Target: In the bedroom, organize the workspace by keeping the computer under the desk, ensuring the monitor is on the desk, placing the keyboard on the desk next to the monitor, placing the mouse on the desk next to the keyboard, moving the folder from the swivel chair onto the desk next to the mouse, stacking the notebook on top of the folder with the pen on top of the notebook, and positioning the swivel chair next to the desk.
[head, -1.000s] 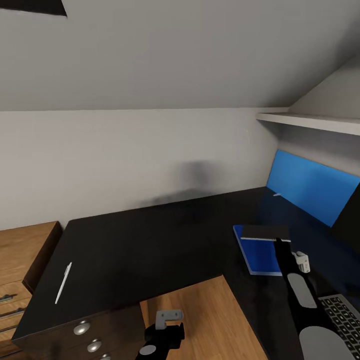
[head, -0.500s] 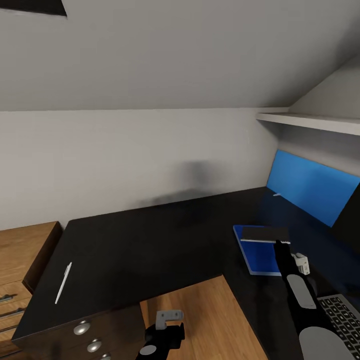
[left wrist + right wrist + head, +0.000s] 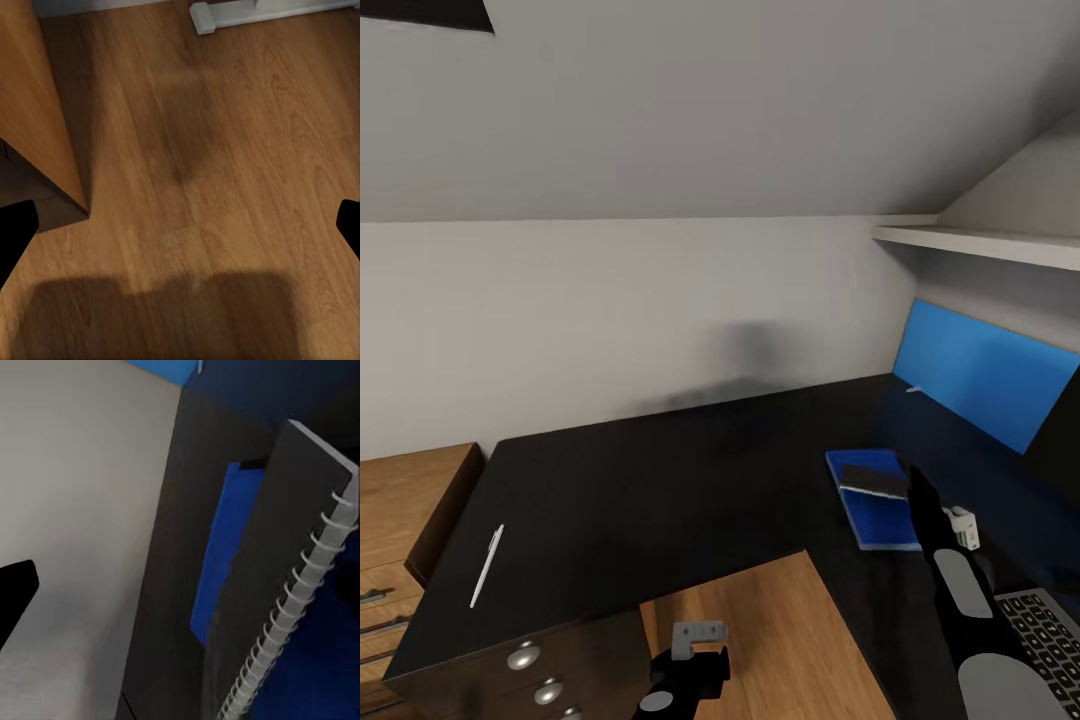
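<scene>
Right hand (image 3: 912,478) outstretched over folder (image 3: 875,515), notebook (image 3: 873,480) at fingertips

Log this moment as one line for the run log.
right hand: above notebook | notebook: tilted over folder | pen: on desk, far end | left hand: low, open

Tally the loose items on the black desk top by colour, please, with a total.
Blue: 1, the folder
Dark grey: 1, the notebook tilted over the folder
White: 1, the pen
Silver-grey: 1, the keyboard
Total: 4
</scene>
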Robot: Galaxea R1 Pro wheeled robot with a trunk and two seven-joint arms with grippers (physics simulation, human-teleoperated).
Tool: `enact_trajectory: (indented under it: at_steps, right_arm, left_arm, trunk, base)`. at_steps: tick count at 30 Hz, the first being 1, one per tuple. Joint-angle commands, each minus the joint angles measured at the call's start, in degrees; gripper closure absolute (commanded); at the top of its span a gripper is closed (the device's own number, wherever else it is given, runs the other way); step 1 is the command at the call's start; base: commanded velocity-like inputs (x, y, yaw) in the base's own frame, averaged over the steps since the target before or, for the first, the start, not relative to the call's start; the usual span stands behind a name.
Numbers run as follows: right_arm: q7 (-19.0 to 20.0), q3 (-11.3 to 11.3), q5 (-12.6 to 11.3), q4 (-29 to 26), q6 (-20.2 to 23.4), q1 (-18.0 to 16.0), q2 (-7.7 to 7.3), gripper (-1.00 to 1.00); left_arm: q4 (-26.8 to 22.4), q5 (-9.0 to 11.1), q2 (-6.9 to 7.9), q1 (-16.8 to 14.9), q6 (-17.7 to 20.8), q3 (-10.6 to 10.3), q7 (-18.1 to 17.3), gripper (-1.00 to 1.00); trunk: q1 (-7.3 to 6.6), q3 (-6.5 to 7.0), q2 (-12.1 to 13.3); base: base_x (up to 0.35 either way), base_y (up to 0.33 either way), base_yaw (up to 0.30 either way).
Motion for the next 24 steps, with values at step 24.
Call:
enact_trajectory:
  at_steps: [24]
  right_arm:
    - [1.47, 1.98, -0.77, -3.65, 0.81, -0.04, 2.26, -1.00]
  left_arm:
    - [0.05, 0.13, 0.12, -0.08, 0.13, 0.00, 0.30, -1.00]
  trunk:
    - [0.00, -0.06, -0.04]
  base:
    - [-0.009, 0.003, 0.000]
